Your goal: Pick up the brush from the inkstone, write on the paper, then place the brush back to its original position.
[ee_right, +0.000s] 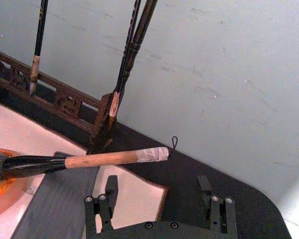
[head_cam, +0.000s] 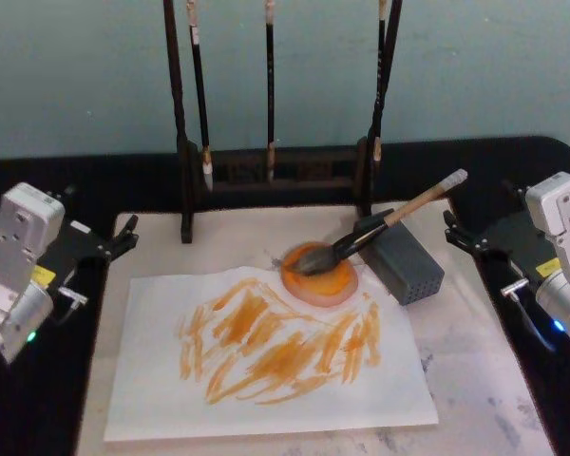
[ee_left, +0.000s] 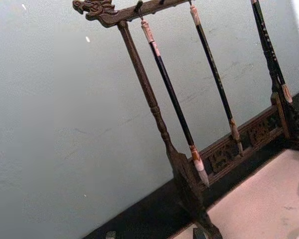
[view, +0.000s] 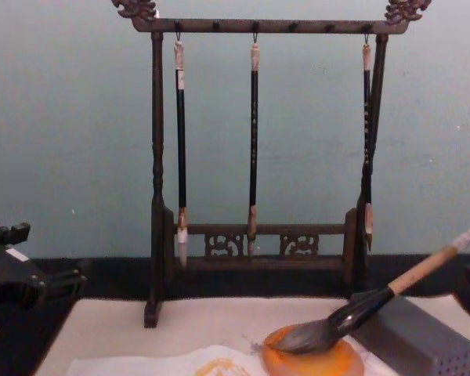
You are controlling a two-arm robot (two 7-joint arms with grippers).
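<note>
The brush [head_cam: 413, 207] lies with its dark bristles on the round orange inkstone [head_cam: 328, 283]. Its pale handle leans up across the grey block, white wrapped end to the right. The paper [head_cam: 161, 389] lies in front, covered with orange strokes. My left gripper [head_cam: 128, 237] hovers open at the mat's left edge, far from the brush. At the right, my right gripper [head_cam: 453, 233] is open, a little beyond the brush's wrapped end. In the right wrist view the brush [ee_right: 99, 159] lies ahead of the right gripper [ee_right: 159, 199], nothing between its fingers. The chest view shows brush [view: 376, 301] on inkstone [view: 313, 362].
A grey dotted block [head_cam: 408, 271] props the handle beside the inkstone. A dark wooden rack [head_cam: 271, 171] with three thin hanging brushes stands at the back. A beige mat [head_cam: 475, 370] lies under everything on a black table, with a pale wall behind.
</note>
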